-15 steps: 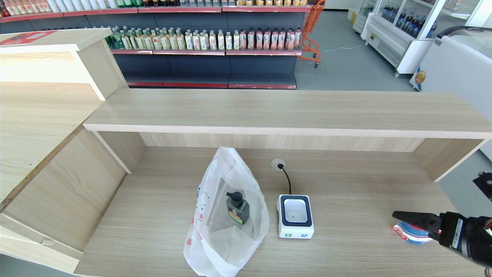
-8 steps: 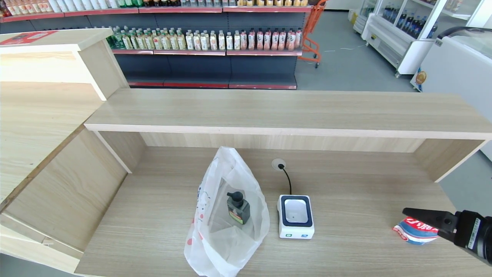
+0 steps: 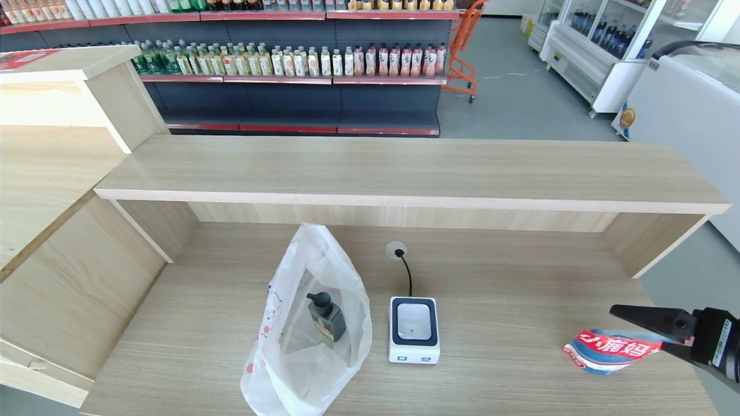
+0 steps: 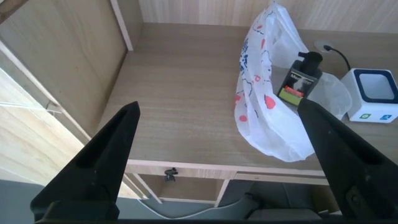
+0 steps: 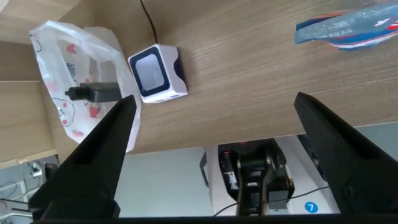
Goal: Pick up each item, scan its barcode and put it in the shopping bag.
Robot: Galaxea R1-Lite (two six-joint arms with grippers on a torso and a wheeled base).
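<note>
- A white translucent plastic shopping bag with red dots point(image 3: 289, 370) stands open on the pale wooden bench point(image 3: 520, 289), left of centre.
- A dark pump bottle point(image 3: 327, 316) stands upright inside the bag.
- A white box-shaped barcode scanner with a dark blue frame point(image 3: 413, 330) sits just to the right of the bag, window facing up. Its black cable point(image 3: 406, 271) runs back to a round hole in the bench.
- A flat red, white and blue pouch point(image 3: 604, 352) lies on the bench at the far right, well apart from the scanner.
- The right tool point(image 5: 214, 106) hangs by the pouch with its fingers spread wide, and the pouch lies outside the gap.
- The left tool point(image 4: 219, 106) is also spread wide, holding nothing, above the bench's front edge left of the bag.
</note>
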